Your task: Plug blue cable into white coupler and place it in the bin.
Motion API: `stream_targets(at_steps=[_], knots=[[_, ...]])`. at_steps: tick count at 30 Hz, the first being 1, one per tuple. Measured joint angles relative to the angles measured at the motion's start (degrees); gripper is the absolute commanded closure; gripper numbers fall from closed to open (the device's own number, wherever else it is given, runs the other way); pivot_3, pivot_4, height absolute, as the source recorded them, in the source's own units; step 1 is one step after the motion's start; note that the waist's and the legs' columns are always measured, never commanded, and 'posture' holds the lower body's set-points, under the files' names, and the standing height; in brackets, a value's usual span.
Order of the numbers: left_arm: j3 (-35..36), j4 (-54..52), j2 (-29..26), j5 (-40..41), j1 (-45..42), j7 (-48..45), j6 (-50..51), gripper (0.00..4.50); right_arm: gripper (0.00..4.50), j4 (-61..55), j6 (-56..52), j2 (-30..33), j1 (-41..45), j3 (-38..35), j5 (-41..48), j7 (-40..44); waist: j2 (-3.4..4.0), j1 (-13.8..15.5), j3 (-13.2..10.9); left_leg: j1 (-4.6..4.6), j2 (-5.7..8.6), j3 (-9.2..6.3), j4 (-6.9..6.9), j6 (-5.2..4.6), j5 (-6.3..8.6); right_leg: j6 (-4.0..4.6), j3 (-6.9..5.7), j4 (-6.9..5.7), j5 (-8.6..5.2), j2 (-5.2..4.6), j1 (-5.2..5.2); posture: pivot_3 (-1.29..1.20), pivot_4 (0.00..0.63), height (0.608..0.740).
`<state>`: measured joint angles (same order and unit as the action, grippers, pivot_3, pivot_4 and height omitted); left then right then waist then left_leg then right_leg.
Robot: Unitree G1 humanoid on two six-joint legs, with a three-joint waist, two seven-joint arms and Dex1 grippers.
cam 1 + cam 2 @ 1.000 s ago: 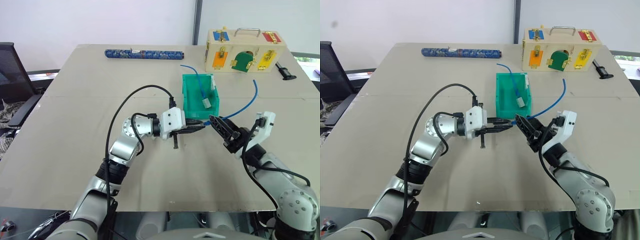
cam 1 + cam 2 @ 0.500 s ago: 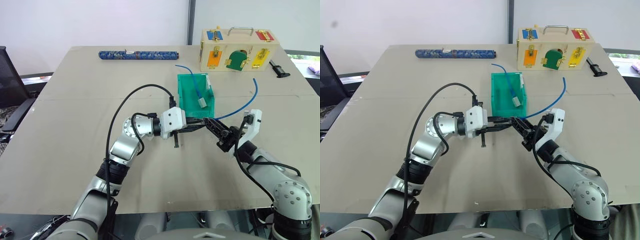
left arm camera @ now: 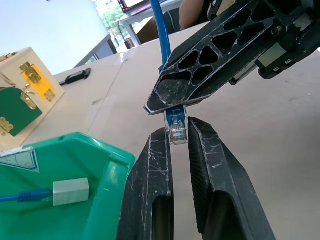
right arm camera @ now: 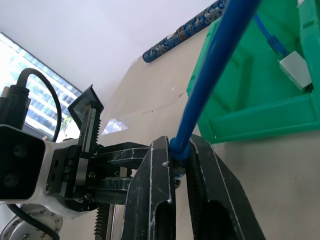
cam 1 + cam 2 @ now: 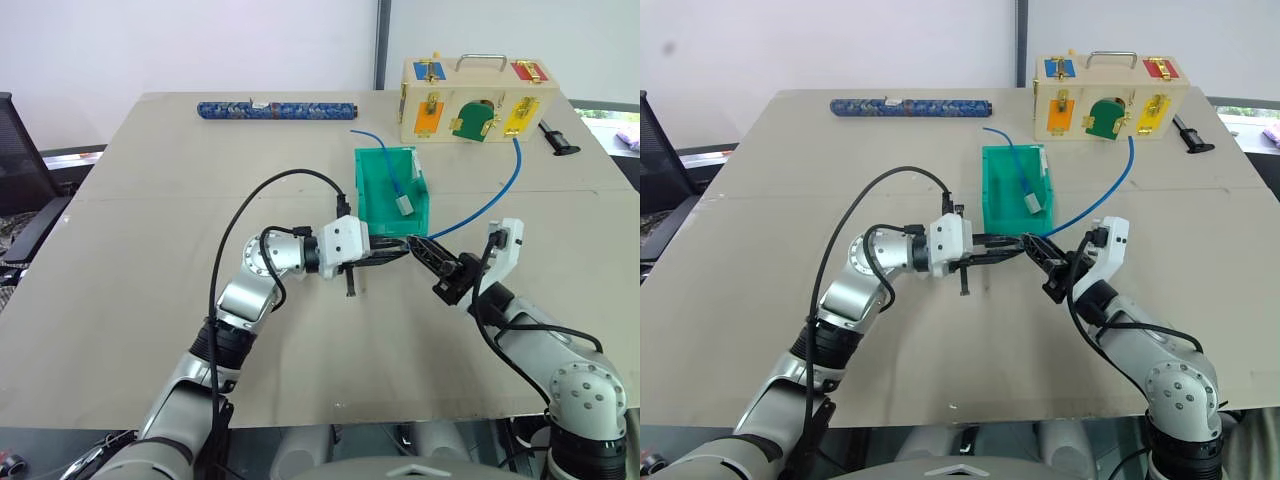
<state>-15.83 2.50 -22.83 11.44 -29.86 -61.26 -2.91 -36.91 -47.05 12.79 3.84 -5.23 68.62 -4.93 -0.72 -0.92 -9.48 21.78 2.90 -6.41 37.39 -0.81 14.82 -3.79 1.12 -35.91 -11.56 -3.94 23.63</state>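
The blue cable [image 5: 480, 208] runs from near the cream box down to both grippers, which meet tip to tip in front of the bin [image 5: 372, 195]. My right gripper [image 4: 180, 145] is shut on the cable just behind its plug. In the left wrist view, the plug [image 3: 175, 120] sits between the tips of my left gripper [image 3: 179, 131], whose fingers press close on both its sides. The teal-green bin [image 3: 75, 160] stands just beyond the grippers. The white coupler is in the bin.
Inside the bin lies another blue cable ending in the white coupler [image 5: 404, 204]. A cream wooden box with coloured doors [image 5: 470, 98] and a black tool [image 5: 553, 138] stand at the back right. A blue patterned roll [image 5: 277, 108] lies at the back.
My right gripper, open and a little apart a second ago, moved in to the left gripper's tips and shut on the cable. The cable's free length has swung toward the wooden box.
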Motion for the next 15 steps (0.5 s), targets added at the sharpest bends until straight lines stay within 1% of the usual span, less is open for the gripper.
stream_targets(at_steps=[1, 2, 3, 4, 6, 7, 8, 11, 15], knots=[[0.24, -0.43, -0.29, 0.31, 0.31, 0.00, 0.66, 2.43, 4.50, 0.04, 0.02, 0.04, 0.00, 0.08, 0.00, 0.00, 0.00, 0.00, 0.00, 0.00, 0.00, 0.00, 0.00, 0.00, 0.00, 0.00, 0.00, 0.00, 0.00, 0.00, 0.00, 0.00, 0.150, 0.740], [1.53, -2.13, -0.99, 2.31, 1.42, 0.16, 3.72, 1.94, 4.50, 0.17, 0.04, 0.23, 0.01, 0.38, -0.02, 0.13, 0.01, -0.14, 0.00, 0.00, -0.03, 0.01, -0.01, 0.00, 0.00, 0.00, 0.02, 0.00, 0.00, 0.00, 0.01, 0.00, 0.150, 0.740], [2.77, -3.40, -1.83, 4.13, 2.12, 0.29, 6.36, 1.56, 4.50, 0.36, 0.07, 0.41, -0.01, 0.47, -0.04, 0.32, 0.01, -0.23, -0.01, 0.00, -0.05, 0.01, -0.01, 0.00, 0.00, 0.00, 0.02, 0.00, 0.00, 0.01, 0.02, 0.00, 0.150, 0.740], [5.41, -5.85, -3.79, 7.43, 3.39, 0.55, 11.32, 1.15, 4.50, 0.75, 0.19, 0.68, -0.06, 0.56, -0.16, 0.75, 0.01, -0.35, -0.01, -0.01, -0.07, 0.00, -0.02, 0.00, 0.00, 0.00, 0.02, 0.00, 0.00, 0.03, 0.02, 0.00, 0.150, 0.740], [7.46, -6.95, -5.14, 9.37, 3.94, 0.95, 14.38, 1.15, 4.50, 0.99, 0.23, 1.08, -0.09, 0.63, -0.30, 0.98, 0.03, -0.33, -0.02, -0.01, -0.07, -0.02, -0.02, 0.00, 0.00, 0.00, 0.00, -0.01, -0.01, 0.03, 0.03, 0.00, 0.150, 0.740], [11.91, -9.11, -7.55, 13.57, 5.62, 2.39, 20.85, 1.15, 4.50, 1.24, 0.37, 1.69, -0.28, 0.73, -0.54, 1.90, 0.03, -0.34, -0.02, -0.02, -0.08, -0.02, -0.02, 0.00, 0.00, -0.01, 0.00, -0.01, -0.01, 0.04, 0.02, 0.00, 0.150, 0.740], [12.08, -9.14, -7.60, 13.67, 5.66, 2.46, 21.05, 1.15, 4.50, 1.26, 0.38, 1.70, -0.29, 0.73, -0.55, 1.94, 0.03, -0.34, -0.02, -0.02, -0.08, -0.02, -0.02, 0.00, 0.00, -0.01, 0.00, -0.01, -0.01, 0.04, 0.02, 0.00, 0.150, 0.740], [19.24, -10.45, -10.00, 17.24, 11.67, 6.47, 26.83, 1.15, 4.50, 2.30, 1.10, 2.06, -0.13, 1.09, -1.40, 3.67, 0.04, -0.80, -0.02, -0.04, -0.09, 0.03, -0.06, 0.00, 0.00, 0.00, 0.06, 0.00, -0.01, 0.04, 0.05, 0.00, 0.150, 0.740], [23.13, -11.82, -10.65, 18.55, 19.49, 8.65, 28.97, 1.15, 4.50, 3.63, 1.81, 2.36, -0.13, 1.03, -2.51, 5.16, 0.04, -0.83, -0.02, -0.01, -0.09, 0.01, -0.07, 0.00, 0.00, 0.00, 0.05, 0.01, -0.01, 0.01, 0.06, 0.00, 0.150, 0.740]])
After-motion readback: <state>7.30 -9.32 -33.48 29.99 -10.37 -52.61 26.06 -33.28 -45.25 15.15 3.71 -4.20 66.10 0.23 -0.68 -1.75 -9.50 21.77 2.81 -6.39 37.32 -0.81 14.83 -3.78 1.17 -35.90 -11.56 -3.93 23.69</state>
